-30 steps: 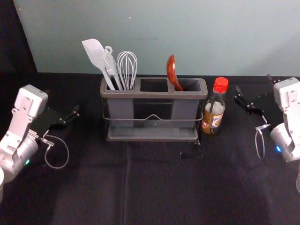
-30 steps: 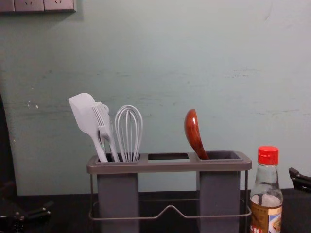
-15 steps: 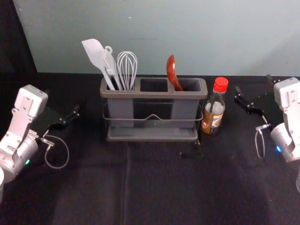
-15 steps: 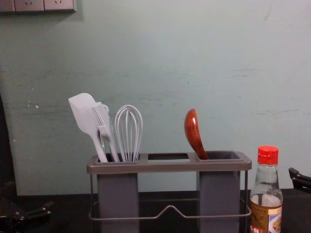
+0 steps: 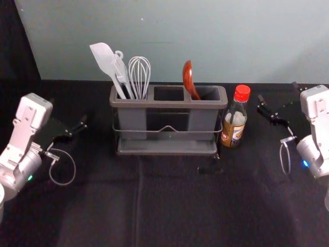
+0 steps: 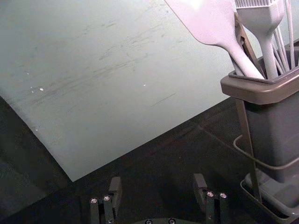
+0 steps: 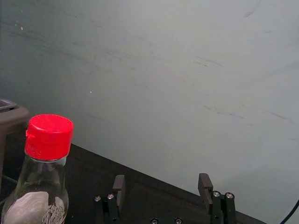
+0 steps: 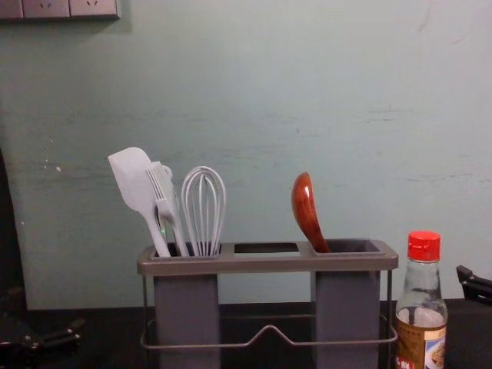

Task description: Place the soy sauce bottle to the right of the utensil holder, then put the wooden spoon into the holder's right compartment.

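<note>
Head view: the bottle (image 5: 234, 123) is standing just right of the holder (image 5: 169, 104), the spoon (image 5: 188, 80) leaning in its right compartment (image 5: 209, 93). Left wrist view: the left gripper (image 6: 157, 183) is gaping empty beside the holder. Right wrist view: the right gripper (image 7: 162, 182), likewise, should be avoiding the nearby bottle.

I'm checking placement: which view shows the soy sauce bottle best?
The head view: it shows the soy sauce bottle whole, right of the utensil holder. The chest view cuts off its base; the right wrist view gives its cap and upper part.
</note>
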{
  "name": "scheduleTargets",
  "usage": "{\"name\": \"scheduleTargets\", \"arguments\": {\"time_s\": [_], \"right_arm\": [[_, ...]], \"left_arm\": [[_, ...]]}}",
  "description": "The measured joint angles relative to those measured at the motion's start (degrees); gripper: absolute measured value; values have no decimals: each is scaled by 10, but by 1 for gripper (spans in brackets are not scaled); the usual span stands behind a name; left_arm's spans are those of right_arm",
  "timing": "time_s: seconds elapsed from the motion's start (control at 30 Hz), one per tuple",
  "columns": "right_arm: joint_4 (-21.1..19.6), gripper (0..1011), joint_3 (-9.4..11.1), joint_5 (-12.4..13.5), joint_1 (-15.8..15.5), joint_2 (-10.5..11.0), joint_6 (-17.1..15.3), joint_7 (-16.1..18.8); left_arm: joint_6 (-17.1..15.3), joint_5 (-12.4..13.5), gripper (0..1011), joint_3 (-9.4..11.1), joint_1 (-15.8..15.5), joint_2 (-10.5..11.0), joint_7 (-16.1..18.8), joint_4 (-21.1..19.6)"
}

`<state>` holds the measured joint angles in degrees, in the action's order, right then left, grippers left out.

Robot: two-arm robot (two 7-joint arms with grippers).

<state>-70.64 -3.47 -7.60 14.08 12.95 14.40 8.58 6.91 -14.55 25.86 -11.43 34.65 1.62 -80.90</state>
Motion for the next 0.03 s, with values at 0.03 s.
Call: {"name": "scheduleTargets", "arguments": {"time_s": [0.03], "right_arm": [[0,1002,0,0,0,0,0,0]], "left_arm": [[0,0,1005,0,0,0,0,0]]}}
